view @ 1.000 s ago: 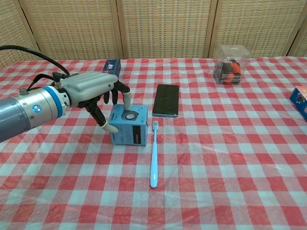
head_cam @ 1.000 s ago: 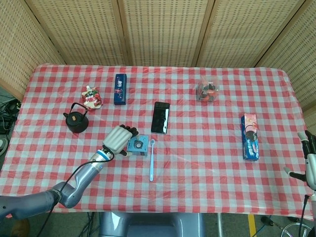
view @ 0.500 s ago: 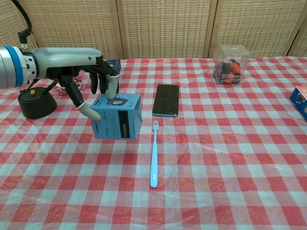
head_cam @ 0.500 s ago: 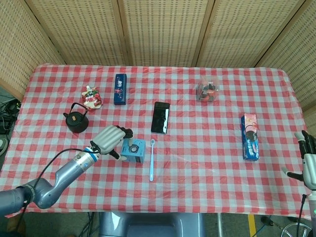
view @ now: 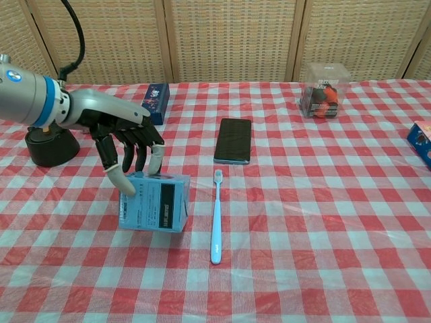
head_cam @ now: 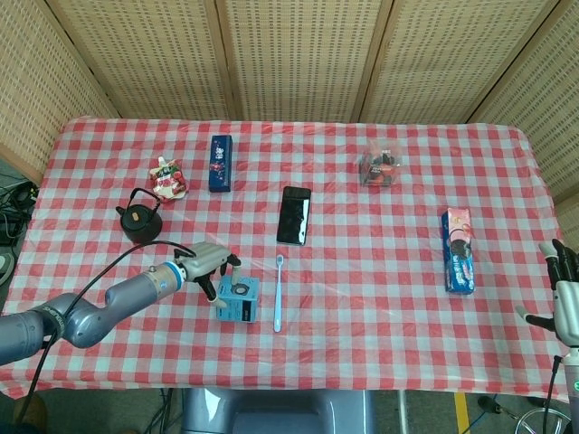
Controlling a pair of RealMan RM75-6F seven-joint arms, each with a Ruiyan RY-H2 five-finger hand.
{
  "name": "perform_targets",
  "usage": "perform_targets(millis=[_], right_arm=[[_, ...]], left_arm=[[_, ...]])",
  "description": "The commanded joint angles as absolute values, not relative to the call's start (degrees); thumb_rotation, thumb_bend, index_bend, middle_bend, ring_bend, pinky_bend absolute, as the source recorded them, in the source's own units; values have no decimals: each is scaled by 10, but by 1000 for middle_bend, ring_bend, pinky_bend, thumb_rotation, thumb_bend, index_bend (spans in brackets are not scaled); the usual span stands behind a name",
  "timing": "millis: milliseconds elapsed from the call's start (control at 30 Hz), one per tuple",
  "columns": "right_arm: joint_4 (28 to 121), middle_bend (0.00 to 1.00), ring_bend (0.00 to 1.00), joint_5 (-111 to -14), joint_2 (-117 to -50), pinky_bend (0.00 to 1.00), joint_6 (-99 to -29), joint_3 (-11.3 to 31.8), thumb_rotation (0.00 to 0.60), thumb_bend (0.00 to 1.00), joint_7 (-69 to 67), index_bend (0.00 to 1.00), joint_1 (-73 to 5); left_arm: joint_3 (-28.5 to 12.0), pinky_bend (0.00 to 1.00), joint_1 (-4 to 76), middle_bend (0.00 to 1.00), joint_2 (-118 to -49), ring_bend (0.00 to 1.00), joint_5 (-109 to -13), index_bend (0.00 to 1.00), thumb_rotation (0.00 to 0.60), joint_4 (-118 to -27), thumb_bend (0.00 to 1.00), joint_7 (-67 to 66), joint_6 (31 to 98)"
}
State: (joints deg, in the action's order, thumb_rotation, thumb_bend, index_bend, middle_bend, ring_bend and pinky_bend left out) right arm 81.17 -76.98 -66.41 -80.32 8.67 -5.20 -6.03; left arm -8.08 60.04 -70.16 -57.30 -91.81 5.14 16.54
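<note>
Our left hand's (view: 128, 145) fingers (view: 123, 183) clamp the small blue box (view: 153, 202) from above, near the tabletop's (view: 323, 222) front edge, left of the toothbrush (view: 216, 214). We judge we're placing it; next comes releasing it gently. Our right hand (head_cam: 568, 294) idles, fingers apart.

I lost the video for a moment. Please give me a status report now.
Left hand grips small blue box from above, near table front. Right hand open, idle at table's right edge. Blue toothbrush lies close right of box, not touching.
</note>
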Motion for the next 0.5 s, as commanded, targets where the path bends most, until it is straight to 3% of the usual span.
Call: perform_targets(millis=[33, 100, 167, 200, 267, 300, 367, 433, 500], right_arm=[[811, 0, 0, -769, -664, 0, -802, 87, 600, 0, -53, 25, -61], [810, 0, 0, -768, -664, 0, -801, 87, 600, 0, -53, 25, -61], [809, 0, 0, -767, -664, 0, -800, 87, 600, 0, -54, 25, -61], [809, 0, 0, -767, -664, 0, -800, 88, 600, 0, -55, 25, -61], [808, 0, 0, -766, -664, 0, -800, 88, 600, 0, -56, 25, -60], [808, 0, 0, -766, -663, 0, -800, 88, 600, 0, -57, 25, -60], [808, 0, 0, -766, -663, 0, -800, 88, 600, 0, -58, 25, -60], [808, 0, 0, -766, -662, 0, -800, 88, 600, 0, -60, 25, -59], [810, 0, 0, -769, -662, 0, -802, 87, 600, 0, -60, 25, -59]], left_arm=[[-63, 412, 622, 375, -726, 415, -555, 492, 600, -892, 33, 52, 160], [-55, 407, 631, 370, -733, 415, -547, 485, 600, -884, 33, 51, 159], [-47, 346, 636, 285, -739, 352, -540, 403, 600, -879, 26, 49, 162], [-44, 298, 638, 212, -742, 284, -537, 327, 600, -877, 20, 48, 167], [-41, 113, 639, 26, -746, 55, -534, 70, 600, -877, 2, 47, 178], [-41, 64, 638, 2, -748, 15, -535, 22, 600, -878, 0, 46, 184], [-45, 1, 632, 0, -750, 0, -539, 0, 600, -882, 0, 47, 205], [-57, 0, 619, 0, -749, 0, -548, 0, 600, -892, 0, 55, 233], [-80, 0, 588, 0, -741, 0, -585, 0, 600, -916, 0, 65, 304]])
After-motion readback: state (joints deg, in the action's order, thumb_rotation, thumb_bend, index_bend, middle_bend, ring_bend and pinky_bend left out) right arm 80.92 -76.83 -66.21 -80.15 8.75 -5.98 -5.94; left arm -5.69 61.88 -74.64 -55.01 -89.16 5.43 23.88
